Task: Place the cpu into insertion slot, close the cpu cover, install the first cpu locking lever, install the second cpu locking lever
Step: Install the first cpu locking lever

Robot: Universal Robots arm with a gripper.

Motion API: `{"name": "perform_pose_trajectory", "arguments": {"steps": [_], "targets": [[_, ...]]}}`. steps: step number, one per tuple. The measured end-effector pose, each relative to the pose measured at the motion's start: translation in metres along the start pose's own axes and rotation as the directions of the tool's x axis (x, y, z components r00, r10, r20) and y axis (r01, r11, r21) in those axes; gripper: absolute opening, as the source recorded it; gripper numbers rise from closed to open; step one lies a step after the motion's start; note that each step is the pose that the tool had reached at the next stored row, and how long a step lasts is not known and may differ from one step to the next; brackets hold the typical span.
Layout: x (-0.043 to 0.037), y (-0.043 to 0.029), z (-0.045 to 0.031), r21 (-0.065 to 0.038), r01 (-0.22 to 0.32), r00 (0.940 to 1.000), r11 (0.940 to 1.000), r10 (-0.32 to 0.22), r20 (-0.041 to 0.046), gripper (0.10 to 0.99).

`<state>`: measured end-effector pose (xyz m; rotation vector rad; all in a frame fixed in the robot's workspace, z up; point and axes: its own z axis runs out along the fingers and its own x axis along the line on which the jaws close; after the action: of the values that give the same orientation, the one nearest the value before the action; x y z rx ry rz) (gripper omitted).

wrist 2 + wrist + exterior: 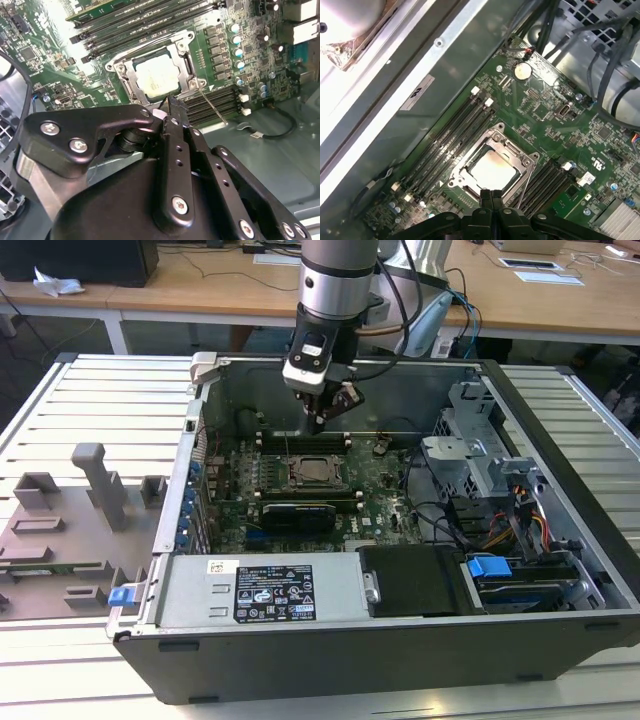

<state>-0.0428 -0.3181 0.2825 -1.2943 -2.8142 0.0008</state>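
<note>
Slatted table [80, 380] held open PC case [400, 640]. Gripper [318, 422] hung over board [390, 490], fingers pressed together, empty. Cpu [492, 170] sat in slot [122, 70], cover [492, 142] down around it. Slot's near edge was cut off by gripper in both wrist views.

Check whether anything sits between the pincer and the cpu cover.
Nothing visible does. In the second wrist view the shut pincer hangs above the cpu cover, which lies flat around the cpu, with only open air between. A thin lever juts out beside the cover, off that path.
</note>
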Motion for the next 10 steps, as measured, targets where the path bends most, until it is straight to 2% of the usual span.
{"name": "perform_pose_trajectory", "arguments": {"steps": [3, 10], "targets": [[0.0, 0.0, 0.0, 0.002, 0.042, 0.9991, 0.9991, -0.042, 0.0007, 0.106], [0.0, 0.0, 0.0, 0.004, 0.101, 0.9949, 0.9949, -0.101, 0.0017, 0.106]]}}
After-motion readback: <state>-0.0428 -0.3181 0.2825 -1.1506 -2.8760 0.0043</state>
